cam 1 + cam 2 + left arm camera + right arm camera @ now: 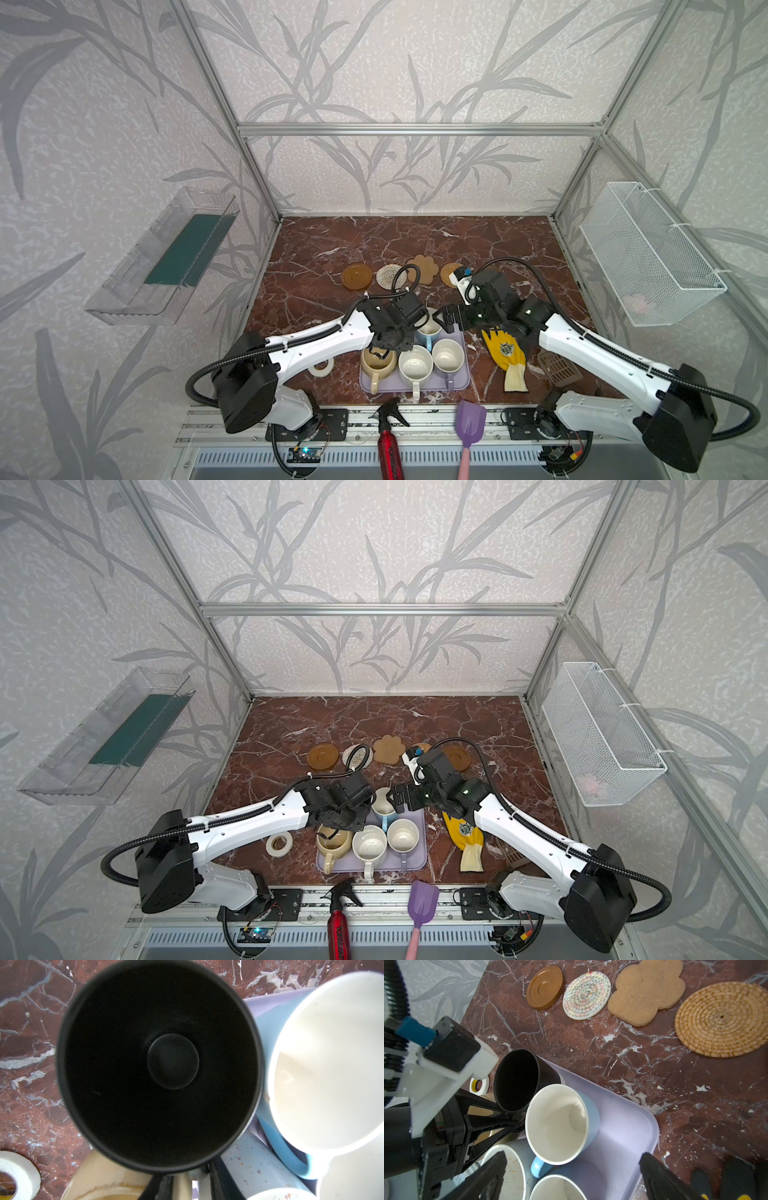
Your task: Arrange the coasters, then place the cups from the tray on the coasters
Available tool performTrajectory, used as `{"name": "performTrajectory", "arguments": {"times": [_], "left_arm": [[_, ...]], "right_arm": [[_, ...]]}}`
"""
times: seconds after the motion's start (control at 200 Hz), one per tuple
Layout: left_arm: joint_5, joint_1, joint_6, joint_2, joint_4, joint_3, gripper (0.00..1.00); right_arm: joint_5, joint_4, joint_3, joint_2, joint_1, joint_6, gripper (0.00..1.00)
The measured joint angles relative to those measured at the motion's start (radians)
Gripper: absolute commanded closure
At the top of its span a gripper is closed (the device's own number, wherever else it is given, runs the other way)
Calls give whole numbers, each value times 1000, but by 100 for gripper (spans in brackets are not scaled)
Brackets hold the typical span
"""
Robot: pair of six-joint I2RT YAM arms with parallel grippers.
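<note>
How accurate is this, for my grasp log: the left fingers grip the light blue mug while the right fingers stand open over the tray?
No: the right wrist view shows the left fingers closing on the black mug, not the light blue mug. The right fingers do stand open over the tray.

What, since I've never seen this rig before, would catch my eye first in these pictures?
Probably the left gripper, closing on the black mug at the far left corner of the lavender tray. Next comes the open right gripper, poised over the light blue mug beside it. Beyond the tray, a neat row of coasters lies across the marble table.
</note>
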Motion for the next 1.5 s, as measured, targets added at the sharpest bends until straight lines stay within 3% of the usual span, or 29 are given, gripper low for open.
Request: {"name": "performTrajectory", "arguments": {"times": [0.615,0.83,0.995,1.085,1.5], "left_arm": [[-11,-1,0,47,25,-5,75],[-19,-1,-2,48,16,-5,89],[-22,-1,-2,48,16,-5,91],[-22,-1,-2,47,16,-5,98],[-24,-1,-10,-53,16,-5,100]], "right_arm": [[-16,37,-13,-31,36,-18,1],[-6,42,-16,-31,39,-22,1],[0,46,-24,-31,40,-23,1],[-1,69,-39,-33,41,-25,1],[-44,173,-93,-71,43,-27,1]]}}
